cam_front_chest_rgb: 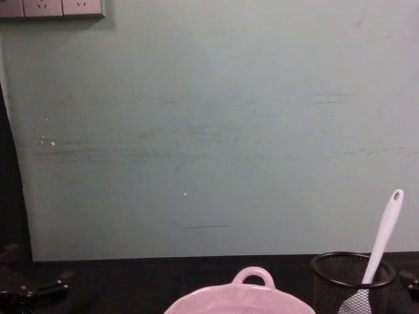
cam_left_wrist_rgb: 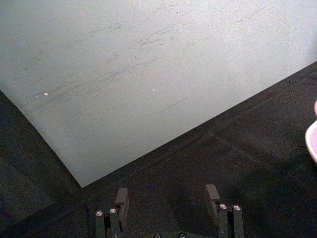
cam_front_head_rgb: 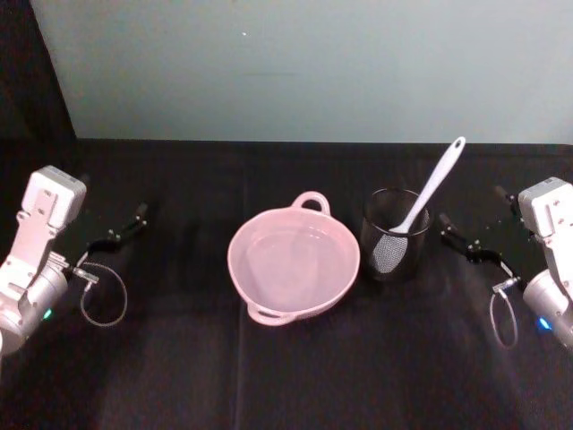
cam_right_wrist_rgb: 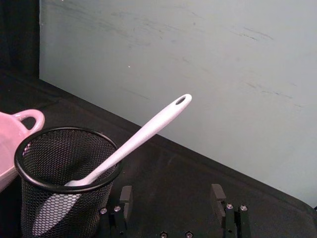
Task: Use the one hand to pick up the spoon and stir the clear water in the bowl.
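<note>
While both arms sit at the outer edges of a black table [cam_front_head_rgb: 286,376], neither one holds anything. At the far left, the white left arm ends in the left gripper [cam_left_wrist_rgb: 167,198], which hovers low over the dark cloth. Its two black fingers [cam_left_wrist_rgb: 121,198] are spread wide apart, with only bare table between them. It is well apart from the bowl.

At the centre stands the bowl [cam_front_head_rgb: 343,260], wide, pale pink and glossy, with a small loop handle on its far rim and another on its near rim. A faint line around its inside looks like the edge of clear water.

Just to the right of the bowl, nearly touching it, stands a black wire-mesh cup [cam_front_head_rgb: 394,255]. The spoon [cam_front_head_rgb: 434,193] stands inside this cup. It is white, with its flat blade down against the mesh, and its long slim handle leans up and to the right over the rim. The hole at the handle's end is at the top.

At the far right, the right gripper [cam_right_wrist_rgb: 171,196] hovers near the mesh cup without touching it. Its black fingers are also spread apart and empty. A pale green wall [cam_front_head_rgb: 313,63] rises behind the table.
</note>
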Robot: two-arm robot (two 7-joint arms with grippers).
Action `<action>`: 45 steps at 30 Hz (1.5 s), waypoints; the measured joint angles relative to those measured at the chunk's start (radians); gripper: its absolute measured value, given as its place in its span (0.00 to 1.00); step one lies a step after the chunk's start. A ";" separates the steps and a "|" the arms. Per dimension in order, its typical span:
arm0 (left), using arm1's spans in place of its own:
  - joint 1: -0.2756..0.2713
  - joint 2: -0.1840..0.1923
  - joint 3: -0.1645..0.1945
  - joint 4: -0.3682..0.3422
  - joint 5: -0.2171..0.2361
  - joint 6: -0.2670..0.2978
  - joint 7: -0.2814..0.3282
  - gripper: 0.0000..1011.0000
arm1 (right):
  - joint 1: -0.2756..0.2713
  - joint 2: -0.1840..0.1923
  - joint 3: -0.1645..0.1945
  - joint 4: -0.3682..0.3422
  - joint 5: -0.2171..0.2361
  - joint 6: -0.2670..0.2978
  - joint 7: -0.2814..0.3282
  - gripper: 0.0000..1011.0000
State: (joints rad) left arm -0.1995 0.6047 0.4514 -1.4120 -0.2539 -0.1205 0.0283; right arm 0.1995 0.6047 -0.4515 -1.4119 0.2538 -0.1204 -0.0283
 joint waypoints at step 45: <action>0.000 0.000 0.000 0.000 0.000 0.000 0.000 1.00 | -0.094 0.087 0.134 -0.177 0.055 0.092 0.025 0.99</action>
State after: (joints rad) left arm -0.1995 0.6047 0.4514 -1.4120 -0.2539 -0.1205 0.0283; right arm 0.1053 0.6913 -0.3173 -1.5885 0.3085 -0.0283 -0.0033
